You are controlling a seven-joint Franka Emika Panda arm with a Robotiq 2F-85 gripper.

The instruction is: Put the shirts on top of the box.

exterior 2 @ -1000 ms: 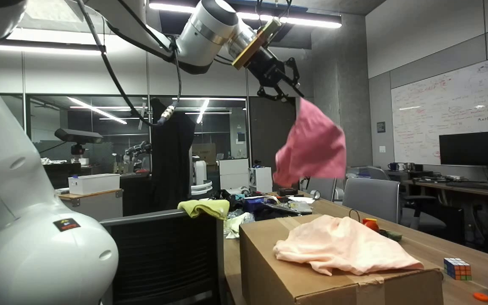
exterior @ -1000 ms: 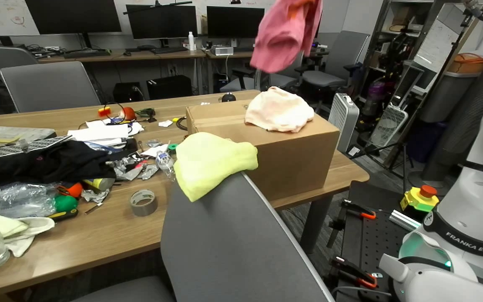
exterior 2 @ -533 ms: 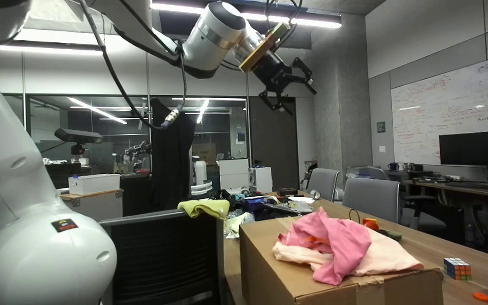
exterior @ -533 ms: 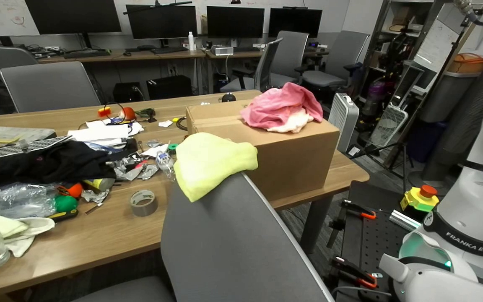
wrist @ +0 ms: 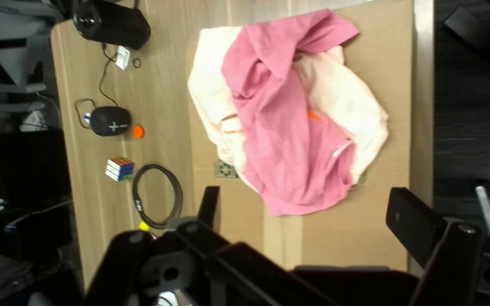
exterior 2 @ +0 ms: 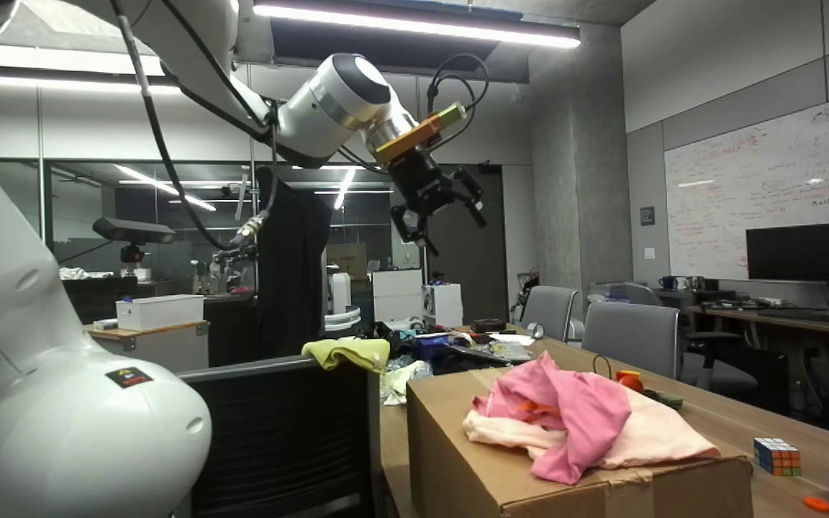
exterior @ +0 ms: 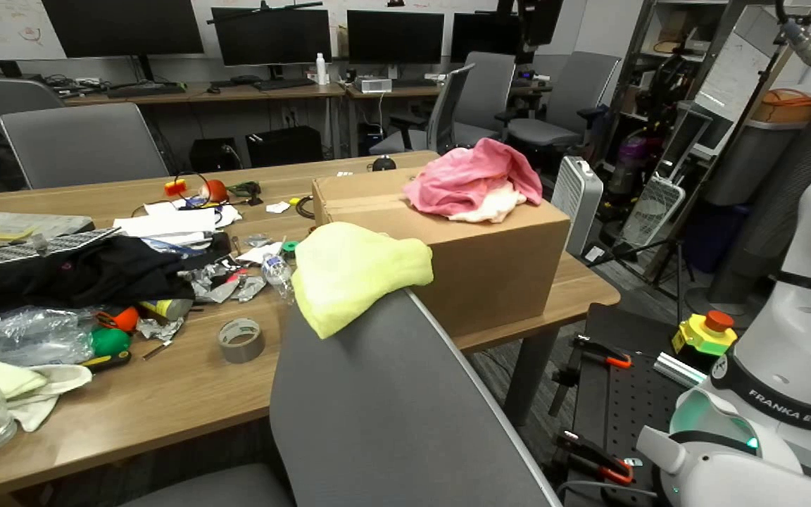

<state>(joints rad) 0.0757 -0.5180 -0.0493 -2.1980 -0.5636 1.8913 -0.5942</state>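
Note:
A crumpled pink shirt (exterior: 462,184) (exterior 2: 591,424) (wrist: 283,148) lies over a pale peach shirt (exterior: 498,205) (exterior 2: 663,435) (wrist: 349,95). Both rest on top of the brown cardboard box (exterior: 504,282) (exterior 2: 450,439) (wrist: 347,242). In an exterior view my gripper (exterior 2: 456,234) hangs in the air above and to the left of the box, its fingers spread with nothing between them. The wrist view looks down on the pile, which lies beyond the wide-apart fingertips of my gripper (wrist: 306,199). A yellow cloth (exterior: 356,274) (exterior 2: 350,353) drapes over a chair back; whether it is a shirt I cannot tell.
The grey chair (exterior: 391,408) stands close against the box. On the table (exterior: 321,380) lie a tape roll (exterior: 241,340), a black cloth (exterior: 82,274), plastic bottles and papers. A Rubik's cube (exterior 2: 776,457) and a black speaker (wrist: 110,121) sit beside the box.
My gripper has opened and let go of the pink shirt, which has dropped onto the peach one on the box. Afterwards the arm has moved lower and back toward its base.

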